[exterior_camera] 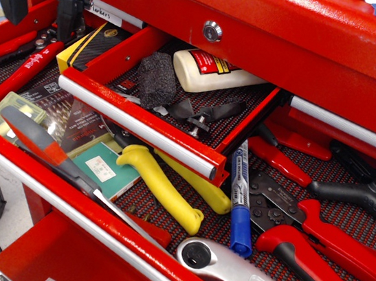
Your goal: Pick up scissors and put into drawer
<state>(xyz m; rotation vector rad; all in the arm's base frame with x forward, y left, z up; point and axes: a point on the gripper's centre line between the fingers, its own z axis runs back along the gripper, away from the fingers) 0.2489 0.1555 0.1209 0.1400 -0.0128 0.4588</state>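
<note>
Grey and orange-red plastic handles, slim silver blades: the scissors (67, 161) lie in the wide lower drawer (343, 223), resting along its front edge at lower left, handles toward the upper left, point toward the lower right near a white-handled tool (239, 275). Long axis: a shallow diagonal, running down to the right, roughly parallel to the drawer front. Target: the small narrow drawer (145, 126), pulled open above, silver bar pull across its face, mesh liner already carrying a glue bottle (211, 71), a dark sponge-like block (158, 78) and a black strap. The gripper (39, 3) hangs at upper left, well apart from the scissors, black fingers spread and empty (nothing between them that we can see). We judge the approach not yet made. To do it well we would turn the fingers across the diagonal and close near the pivot or handle neck, clear of the yellow-handled tool (167, 193) just beside, then lift high enough to clear the bar pull.
</note>
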